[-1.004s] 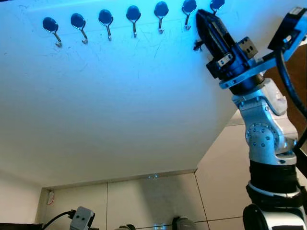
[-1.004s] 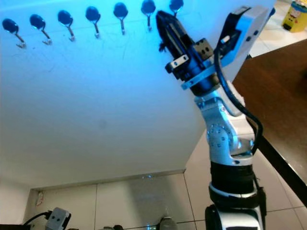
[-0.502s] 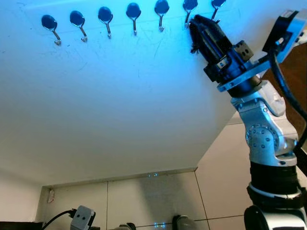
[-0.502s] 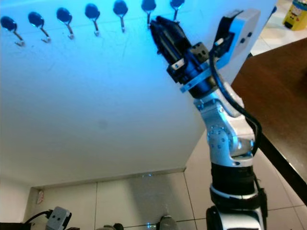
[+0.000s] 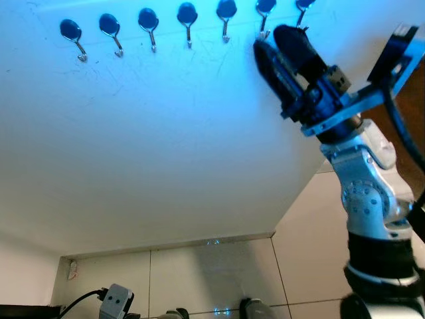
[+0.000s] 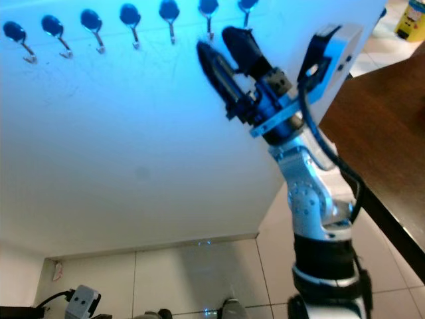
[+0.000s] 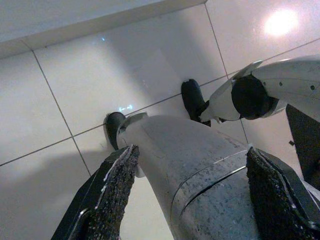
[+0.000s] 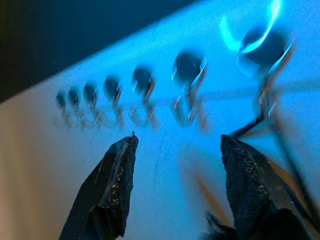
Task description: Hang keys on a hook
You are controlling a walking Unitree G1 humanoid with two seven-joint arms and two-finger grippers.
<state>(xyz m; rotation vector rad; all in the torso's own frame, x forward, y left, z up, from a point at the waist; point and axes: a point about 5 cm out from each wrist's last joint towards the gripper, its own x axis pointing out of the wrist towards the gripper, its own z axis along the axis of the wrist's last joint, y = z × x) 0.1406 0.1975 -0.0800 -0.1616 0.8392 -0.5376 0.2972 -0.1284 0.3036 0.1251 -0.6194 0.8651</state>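
White wall [image 5: 166, 146], washed in blue light, takes up most of the eye views, with pale floor tiles [image 5: 212, 272] below it and a dark wood surface at the far right. Along the top of the wall runs a row of hooks [image 5: 149, 26], each a dark round base with a thin metal hook hanging from it. Raised at the right, the right gripper [image 5: 279, 45] points up at the wall just below the two rightmost hooks, its two black fingers spread wide apart. Between those fingers I can make out no keys, and I cannot tell where they are from these two views.

From the left wrist, the left gripper [image 7: 192, 185] hangs low over the floor tiles, fingers wide apart, with the robot's own grey leg and dark feet in between.

From the right wrist, blurred, the right gripper's two fingers [image 8: 112, 187] stand wide apart before the row of hooks. On the nearest hook [image 8: 265, 55] a thin dark thing dangles that may be the keys [image 8: 250, 125]; the blur leaves it unsure.
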